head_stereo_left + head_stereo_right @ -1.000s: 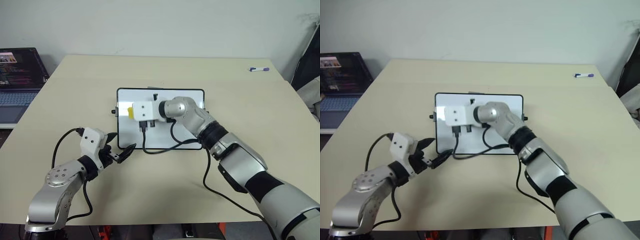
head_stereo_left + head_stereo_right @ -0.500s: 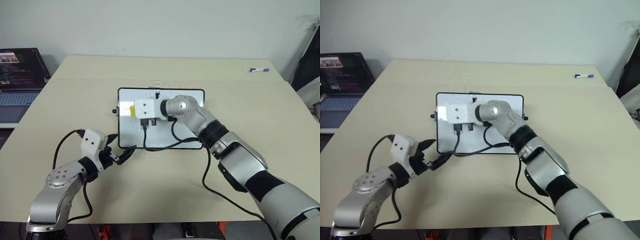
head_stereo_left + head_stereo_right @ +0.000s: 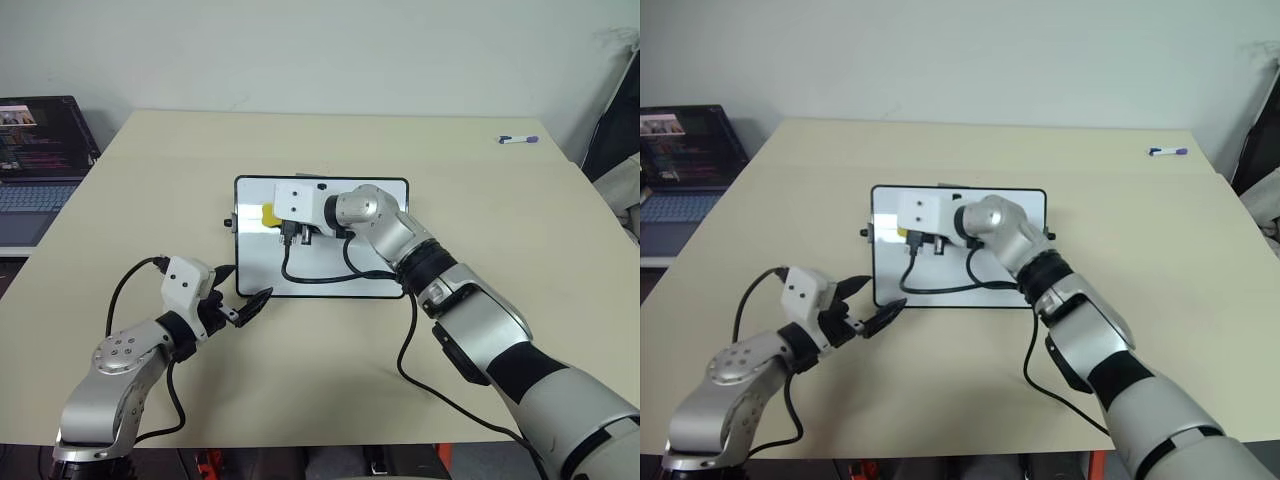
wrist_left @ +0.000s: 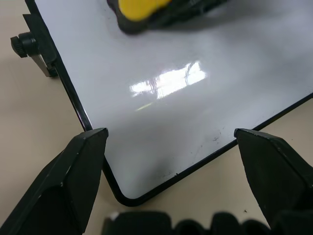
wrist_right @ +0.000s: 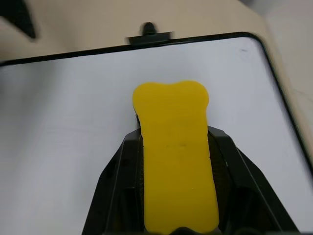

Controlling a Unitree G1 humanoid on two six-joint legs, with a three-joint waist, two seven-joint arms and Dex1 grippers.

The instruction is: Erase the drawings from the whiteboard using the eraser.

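Over the last second the right pincer (image 3: 272, 216) has carried the eraser (image 3: 270, 215) from the middle of the whiteboard's (image 3: 330, 285) left part up toward its far-left corner, and the wrist has rolled as it went; the board itself seems to have stayed in place on the counter (image 3: 480, 200) during the stroke. That reads as a wiping pass in progress, and in the right wrist view the white surface around the eraser (image 5: 176, 156) looks clean, with only a faint speck near the far corner; the left wrist view shows a few tiny dark flecks close to the near edge of the board (image 4: 195, 147), so most of the drawings appear to be gone and what is left is probably residue to sweep. The right pincer is pressed together on the eraser, pinching its long sides with the yellow back facing the camera and the dark face down toward the board. The eraser's long axis runs along the fingers, pointing toward the board's left short side and its small knob (image 5: 147, 28). The board lies flat near the middle of the counter, its long axis running left to right. The left pincer (image 3: 245, 303) hovers spread just at the board's near-left corner, pinching nothing. A marker (image 3: 518, 139) lies well apart at the far right, and a laptop (image 3: 35, 150) sits off the counter's left side.
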